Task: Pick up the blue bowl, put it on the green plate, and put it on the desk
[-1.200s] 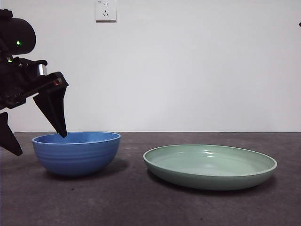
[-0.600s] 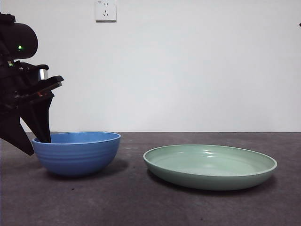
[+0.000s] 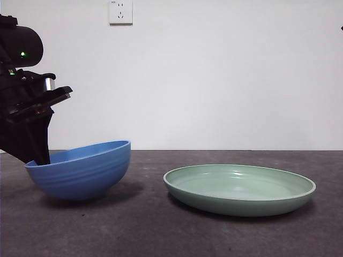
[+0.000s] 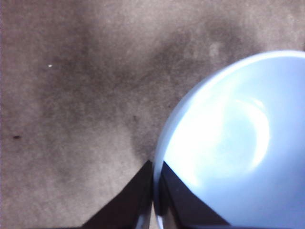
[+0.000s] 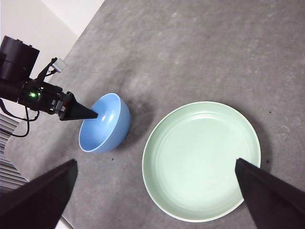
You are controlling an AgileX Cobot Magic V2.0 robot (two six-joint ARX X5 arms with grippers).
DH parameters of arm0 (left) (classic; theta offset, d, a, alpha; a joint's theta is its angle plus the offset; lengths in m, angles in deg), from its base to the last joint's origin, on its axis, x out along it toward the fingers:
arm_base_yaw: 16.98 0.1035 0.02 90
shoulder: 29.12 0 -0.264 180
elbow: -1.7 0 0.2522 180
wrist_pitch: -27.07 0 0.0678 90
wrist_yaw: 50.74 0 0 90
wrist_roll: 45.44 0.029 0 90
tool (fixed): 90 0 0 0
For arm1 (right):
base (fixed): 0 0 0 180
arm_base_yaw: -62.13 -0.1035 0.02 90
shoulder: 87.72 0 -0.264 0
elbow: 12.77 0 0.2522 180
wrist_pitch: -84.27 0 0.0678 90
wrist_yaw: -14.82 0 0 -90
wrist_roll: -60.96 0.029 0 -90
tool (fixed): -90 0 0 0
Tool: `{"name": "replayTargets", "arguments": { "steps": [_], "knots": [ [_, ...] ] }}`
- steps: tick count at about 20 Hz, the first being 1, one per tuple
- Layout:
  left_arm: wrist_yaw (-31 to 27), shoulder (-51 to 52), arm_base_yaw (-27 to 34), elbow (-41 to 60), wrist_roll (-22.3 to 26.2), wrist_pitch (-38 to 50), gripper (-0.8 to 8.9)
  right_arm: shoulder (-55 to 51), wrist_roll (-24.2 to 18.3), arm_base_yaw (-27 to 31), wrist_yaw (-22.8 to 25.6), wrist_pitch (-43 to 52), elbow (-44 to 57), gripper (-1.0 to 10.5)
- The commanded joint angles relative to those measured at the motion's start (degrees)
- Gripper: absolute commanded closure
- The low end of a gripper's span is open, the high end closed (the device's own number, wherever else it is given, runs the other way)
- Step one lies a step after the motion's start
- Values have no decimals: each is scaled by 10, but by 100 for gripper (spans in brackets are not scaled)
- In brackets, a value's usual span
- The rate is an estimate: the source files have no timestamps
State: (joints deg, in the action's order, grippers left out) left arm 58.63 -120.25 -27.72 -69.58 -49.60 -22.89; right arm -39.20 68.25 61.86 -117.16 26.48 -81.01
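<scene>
The blue bowl (image 3: 80,174) (image 5: 107,124) sits at the left of the desk (image 3: 161,230), tilted, with its right side raised and its left rim low. My left gripper (image 3: 35,155) (image 4: 156,167) is shut on that left rim, one jaw inside the bowl (image 4: 228,143) and one outside. The green plate (image 3: 238,190) (image 5: 200,160) lies flat to the bowl's right, with nothing on it. High above the plate my right gripper (image 5: 155,162) hangs open, holding nothing.
A white wall with a socket (image 3: 120,12) stands behind the desk. In the right wrist view the desk's edge (image 5: 57,52) runs close behind the left arm (image 5: 21,71). Bare desk separates the bowl and the plate.
The left gripper came down and shut on the bowl's left rim. The bowl has since tipped, its right side lifting off the desk. The plate has not moved.
</scene>
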Motion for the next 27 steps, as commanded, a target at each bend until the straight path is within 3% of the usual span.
{"name": "replayTargets", "arguments": {
  "steps": [1, 5, 10, 13, 22, 27],
  "knots": [
    [-1, -10, -2, -12, 5, -6, 799, 5, -2, 0, 0, 2, -9, 314],
    [-5, -10, -24, -60, -5, -66, 799, 5, -2, 0, 0, 2, -9, 314],
    [-97, -25, -79, -204, -28, -169, 799, 5, -3, 0, 0, 3, -9, 315],
    [-106, -71, -109, -298, -28, -213, 799, 5, -3, 0, 0, 3, -9, 314],
    [-106, -254, -258, -480, -41, -225, 799, 5, -7, 0, 0, 3, -9, 314],
    [-108, -330, -306, -530, -41, -223, 799, 5, -7, 0, 1, 5, -9, 314]
  ]
}}
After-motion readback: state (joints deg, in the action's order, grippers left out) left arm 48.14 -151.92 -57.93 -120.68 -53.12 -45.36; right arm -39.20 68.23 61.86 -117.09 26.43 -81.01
